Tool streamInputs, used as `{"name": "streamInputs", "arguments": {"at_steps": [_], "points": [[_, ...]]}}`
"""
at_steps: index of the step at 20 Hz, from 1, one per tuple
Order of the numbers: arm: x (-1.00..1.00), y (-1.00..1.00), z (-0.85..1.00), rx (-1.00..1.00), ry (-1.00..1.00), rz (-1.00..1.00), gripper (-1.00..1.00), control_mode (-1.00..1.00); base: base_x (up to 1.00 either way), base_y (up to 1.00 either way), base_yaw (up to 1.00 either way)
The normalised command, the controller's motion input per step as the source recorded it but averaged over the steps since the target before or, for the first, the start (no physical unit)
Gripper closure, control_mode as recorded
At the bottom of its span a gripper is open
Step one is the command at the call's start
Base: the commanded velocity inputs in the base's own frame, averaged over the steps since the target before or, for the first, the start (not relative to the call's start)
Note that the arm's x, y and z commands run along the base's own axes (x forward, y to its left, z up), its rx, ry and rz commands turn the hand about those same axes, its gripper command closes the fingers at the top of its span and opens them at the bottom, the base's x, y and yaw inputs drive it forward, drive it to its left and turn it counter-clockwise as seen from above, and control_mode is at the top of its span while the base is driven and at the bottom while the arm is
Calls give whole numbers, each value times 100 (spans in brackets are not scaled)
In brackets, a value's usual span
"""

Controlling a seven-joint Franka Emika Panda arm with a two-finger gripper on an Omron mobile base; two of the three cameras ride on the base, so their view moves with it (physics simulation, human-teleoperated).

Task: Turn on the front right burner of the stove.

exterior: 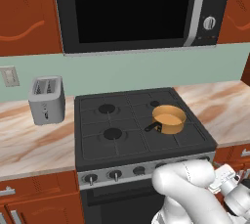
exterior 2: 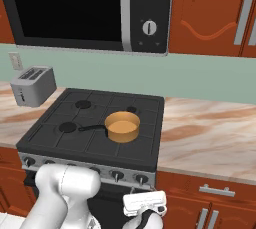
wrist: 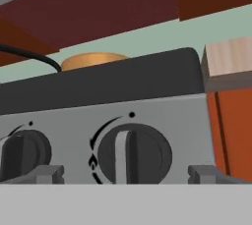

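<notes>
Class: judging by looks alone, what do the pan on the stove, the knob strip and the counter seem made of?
Pan: probably copper, a warm orange sheen.
Knob strip: likely brushed steel, flat silver-grey.
Counter: seemingly polished marble, beige with brown veins.

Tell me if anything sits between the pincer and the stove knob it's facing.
Nothing visible does. In the hand view the pincer faces the rightmost knob on the stove front, with a fingertip on each side and open space between. The pot sits up on the grates, out of the way.
</notes>
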Motion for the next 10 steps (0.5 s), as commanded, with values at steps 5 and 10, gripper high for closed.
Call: {"name": "streamInputs", "arguments": {"at_steps": [5,10], "points": [[9,12,19,0,0,-4,-100,-100,0,0,0],[37,-1,3,2,4,-1,-100,-100,0,0,0]]}}
